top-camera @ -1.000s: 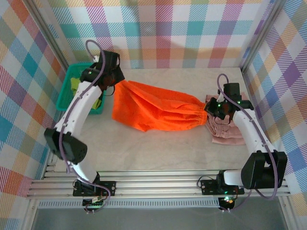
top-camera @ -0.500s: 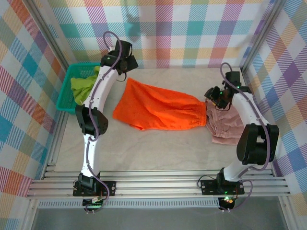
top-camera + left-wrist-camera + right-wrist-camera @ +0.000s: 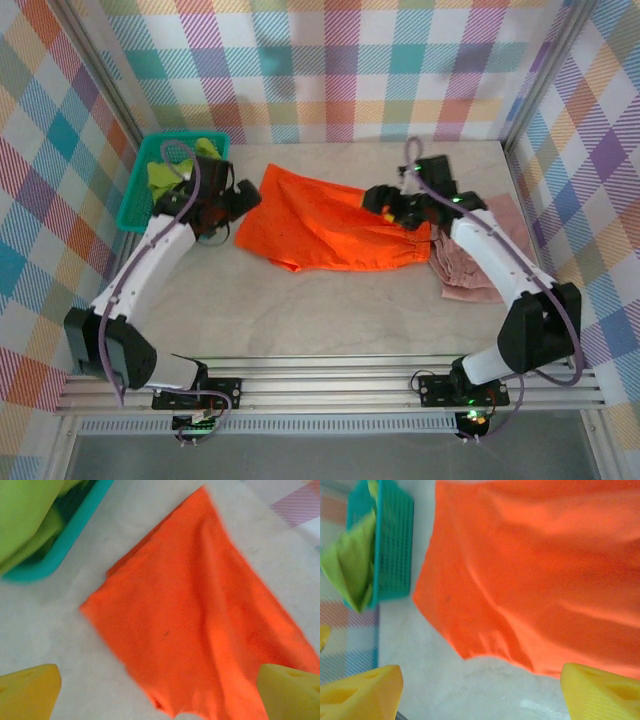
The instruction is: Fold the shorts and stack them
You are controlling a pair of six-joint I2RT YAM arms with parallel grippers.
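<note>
Left end effector (image 3: 238,200) and right end effector (image 3: 386,206) — both spread wide, empty — hover over the orange shorts (image 3: 325,228).

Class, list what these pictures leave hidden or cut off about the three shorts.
1. Pink shorts: top view, the right arm crosses them; fold unclear.
2. Green shorts: top view, the left arm and basket wall cover part; left wrist view, cut by the edge.
3. Orange shorts waistband: top view, under the right tool.
</note>
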